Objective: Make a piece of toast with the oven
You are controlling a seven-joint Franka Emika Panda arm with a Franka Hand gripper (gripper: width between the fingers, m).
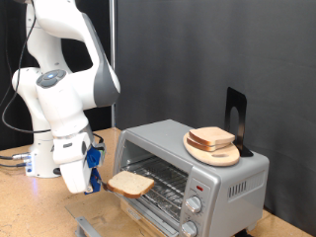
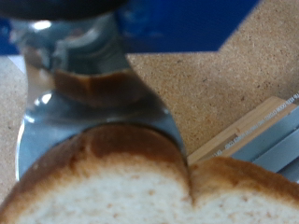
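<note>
1. The gripper (image 1: pixel 97 179) is clamped on a metal spatula carrying the piece of toast (image 1: pixel 129 182), held level just outside the open front of the oven (image 1: pixel 193 168).
2. Judgement: keep the slice flat and aligned with the wire rack (image 1: pixel 163 178) so the crust clears the opening.
3. On the oven's roof, a round board (image 1: pixel 211 150) carries more bread.

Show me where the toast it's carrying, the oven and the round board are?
toast (image 1: pixel 130 182), exterior view, middle of the slice's top face.
oven (image 1: pixel 232 175), exterior view, bare top panel near the front.
board (image 1: pixel 211 153), exterior view, front rim under the bread stacked on it.
</note>
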